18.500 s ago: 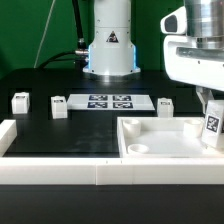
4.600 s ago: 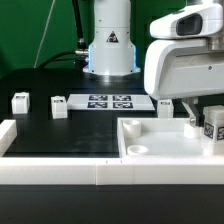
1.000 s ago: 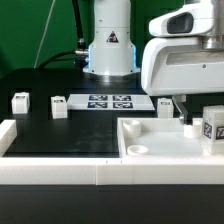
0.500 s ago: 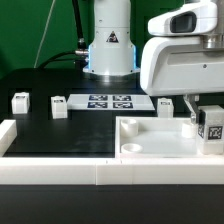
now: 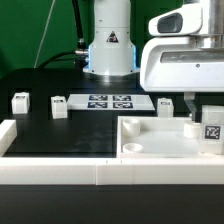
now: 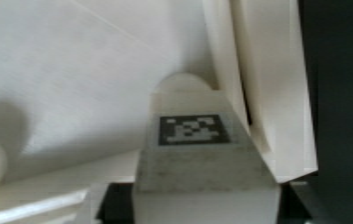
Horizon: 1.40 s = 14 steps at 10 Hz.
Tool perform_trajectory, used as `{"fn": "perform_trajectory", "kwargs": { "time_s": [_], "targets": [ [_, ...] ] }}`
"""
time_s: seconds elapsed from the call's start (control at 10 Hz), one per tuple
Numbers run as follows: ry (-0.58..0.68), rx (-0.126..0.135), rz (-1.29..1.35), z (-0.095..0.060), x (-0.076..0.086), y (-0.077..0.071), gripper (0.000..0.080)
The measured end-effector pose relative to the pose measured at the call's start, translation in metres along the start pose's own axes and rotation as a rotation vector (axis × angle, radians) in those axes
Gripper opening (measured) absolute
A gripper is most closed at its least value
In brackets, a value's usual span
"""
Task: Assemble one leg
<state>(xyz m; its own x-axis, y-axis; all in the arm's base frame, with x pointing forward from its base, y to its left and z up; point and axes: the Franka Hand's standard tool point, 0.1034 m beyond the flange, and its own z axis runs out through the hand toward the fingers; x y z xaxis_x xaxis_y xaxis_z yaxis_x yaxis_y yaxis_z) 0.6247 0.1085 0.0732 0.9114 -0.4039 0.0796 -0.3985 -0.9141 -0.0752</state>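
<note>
My gripper (image 5: 204, 117) is shut on a leg (image 5: 212, 131), a small white block with a black-and-white tag. It holds the leg upright over the front right corner of the big white tray (image 5: 150, 128), low inside its walls. In the wrist view the leg (image 6: 194, 150) fills the space between my two dark fingers (image 6: 120, 203), with the gripper (image 6: 205, 204) closed on its sides. The tray's wall (image 6: 262, 90) runs right next to the leg. Whether the leg touches the tray floor is hidden.
Three more legs stand on the black table: two on the exterior view's left (image 5: 19, 100) (image 5: 58, 105) and one behind the tray (image 5: 165, 103). The marker board (image 5: 110, 101) lies in the middle, in front of the arm's base (image 5: 110, 50). A white rail (image 5: 50, 172) runs along the front.
The gripper has turned the leg so its tag faces the camera squarely. It has also moved the leg slightly to the exterior view's left in the tray corner.
</note>
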Motion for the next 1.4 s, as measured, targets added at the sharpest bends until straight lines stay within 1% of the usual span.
{"fn": "perform_trajectory", "kwargs": {
  "time_s": [0.3,0.7,0.9,1.0,1.1,1.2,1.3,1.4],
  "targets": [
    [0.013,-0.024,0.209,-0.001,0.003,0.012,0.0296],
    [0.035,-0.074,0.403,-0.002,0.008,0.032,0.0305],
    [0.035,-0.076,0.391,-0.002,0.009,0.033,0.0305],
    [0.035,-0.076,0.391,-0.002,0.008,0.033,0.0378],
    [0.035,-0.076,0.391,-0.002,0.008,0.033,0.0579],
    [0.035,-0.076,0.391,-0.002,0.008,0.033,0.0579],
    [0.035,-0.076,0.391,-0.002,0.008,0.033,0.0628],
    [0.035,-0.076,0.391,-0.002,0.008,0.033,0.0643]
  ]
}}
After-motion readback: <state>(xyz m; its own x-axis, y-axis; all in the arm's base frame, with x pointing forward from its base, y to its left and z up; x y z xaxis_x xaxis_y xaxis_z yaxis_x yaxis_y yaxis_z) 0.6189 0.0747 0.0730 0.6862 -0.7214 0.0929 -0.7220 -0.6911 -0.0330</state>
